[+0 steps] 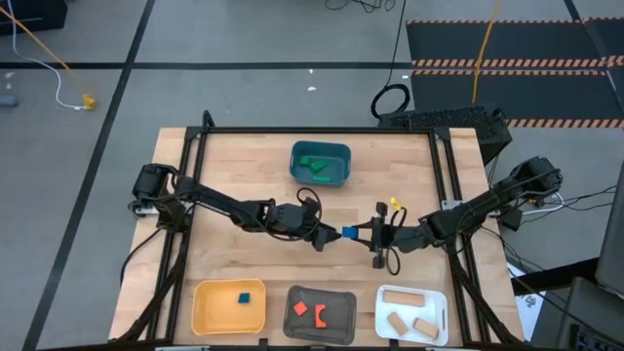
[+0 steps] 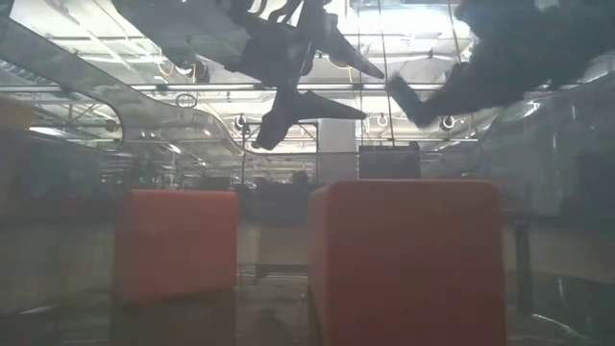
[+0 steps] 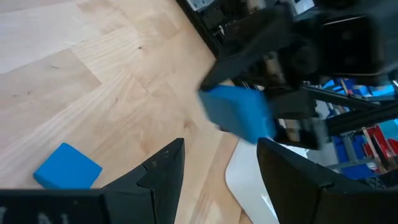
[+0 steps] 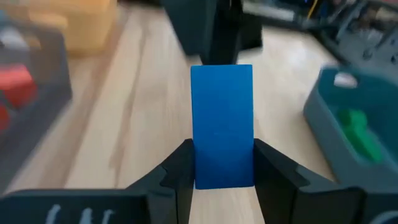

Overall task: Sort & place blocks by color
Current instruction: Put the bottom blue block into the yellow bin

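My right gripper [image 1: 363, 234] is shut on a blue block [image 1: 349, 233], a short bar, above the middle of the table. My left gripper [image 1: 327, 237] faces it from the table's left, open, its fingertips [image 3: 177, 149] just short of the bar's free end [image 3: 239, 112]. Below, a second blue block [image 3: 67, 168] lies flat on the wood. The teal tray [image 1: 336, 175] holds green blocks [image 1: 314, 164]. Another blue block [image 1: 246, 296] sits in the yellow tray [image 1: 210, 312]. My right gripper pinches the blue block's two long sides [image 4: 222, 168] between its two fingers [image 4: 180, 168], at the end nearest the wrist. The fingers come almost level from the table's right and lie along the bar. The bar sticks out past the fingertips toward the left gripper, clear of the table.
Along the near edge stand the yellow tray, a grey tray [image 1: 336, 297] with red blocks [image 1: 310, 312] and a white tray [image 1: 439, 302] with tan blocks [image 1: 409, 298]. The teal tray is at the far middle. Bare wood lies between the trays.
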Action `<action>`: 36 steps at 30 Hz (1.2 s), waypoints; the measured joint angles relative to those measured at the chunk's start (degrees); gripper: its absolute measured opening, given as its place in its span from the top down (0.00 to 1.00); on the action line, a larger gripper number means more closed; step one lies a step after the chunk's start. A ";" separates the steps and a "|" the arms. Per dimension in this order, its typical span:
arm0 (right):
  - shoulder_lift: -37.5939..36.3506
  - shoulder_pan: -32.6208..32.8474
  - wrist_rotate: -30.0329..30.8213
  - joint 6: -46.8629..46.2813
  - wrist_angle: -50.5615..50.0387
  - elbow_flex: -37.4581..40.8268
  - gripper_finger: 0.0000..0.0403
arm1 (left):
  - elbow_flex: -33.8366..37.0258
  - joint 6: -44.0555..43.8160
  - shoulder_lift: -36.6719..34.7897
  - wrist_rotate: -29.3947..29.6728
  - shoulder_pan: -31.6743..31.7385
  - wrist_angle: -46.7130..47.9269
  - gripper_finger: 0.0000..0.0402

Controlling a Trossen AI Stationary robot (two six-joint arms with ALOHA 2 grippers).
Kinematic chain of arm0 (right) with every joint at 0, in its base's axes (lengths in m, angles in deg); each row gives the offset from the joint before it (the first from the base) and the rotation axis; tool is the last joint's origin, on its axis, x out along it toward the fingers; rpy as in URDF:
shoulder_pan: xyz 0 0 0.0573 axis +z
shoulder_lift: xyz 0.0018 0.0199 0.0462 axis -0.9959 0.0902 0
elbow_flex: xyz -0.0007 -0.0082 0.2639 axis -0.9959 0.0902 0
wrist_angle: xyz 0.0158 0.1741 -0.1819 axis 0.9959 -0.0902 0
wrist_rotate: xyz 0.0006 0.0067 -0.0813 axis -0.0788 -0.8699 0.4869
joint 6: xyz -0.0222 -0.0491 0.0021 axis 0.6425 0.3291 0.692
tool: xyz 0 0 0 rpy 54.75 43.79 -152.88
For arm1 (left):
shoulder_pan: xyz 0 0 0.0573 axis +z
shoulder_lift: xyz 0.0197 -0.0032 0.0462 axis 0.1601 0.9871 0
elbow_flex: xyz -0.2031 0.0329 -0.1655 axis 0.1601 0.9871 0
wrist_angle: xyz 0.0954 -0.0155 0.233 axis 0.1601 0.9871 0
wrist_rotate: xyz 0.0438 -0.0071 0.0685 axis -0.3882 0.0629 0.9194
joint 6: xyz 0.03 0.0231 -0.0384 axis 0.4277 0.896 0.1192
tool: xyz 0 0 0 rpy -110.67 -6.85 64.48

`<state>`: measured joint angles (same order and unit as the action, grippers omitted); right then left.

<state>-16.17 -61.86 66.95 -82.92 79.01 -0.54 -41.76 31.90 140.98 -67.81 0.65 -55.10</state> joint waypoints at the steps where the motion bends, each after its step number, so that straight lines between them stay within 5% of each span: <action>1: 0.09 0.00 0.00 -0.82 -1.46 0.06 0.71 | -0.03 0.02 0.00 0.00 0.01 0.37 0.50; 26: 4.48 -2.17 0.43 -4.10 -0.08 0.10 0.71 | -0.08 -3.95 -0.07 0.20 2.49 -0.54 0.50; 36: 7.92 -6.49 -5.55 0.77 11.76 -0.88 0.71 | -0.08 -3.94 -0.11 0.07 2.43 0.40 0.50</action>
<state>-8.25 -68.36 61.39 -82.15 90.77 -1.41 -41.85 27.96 140.87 -67.75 3.08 -54.70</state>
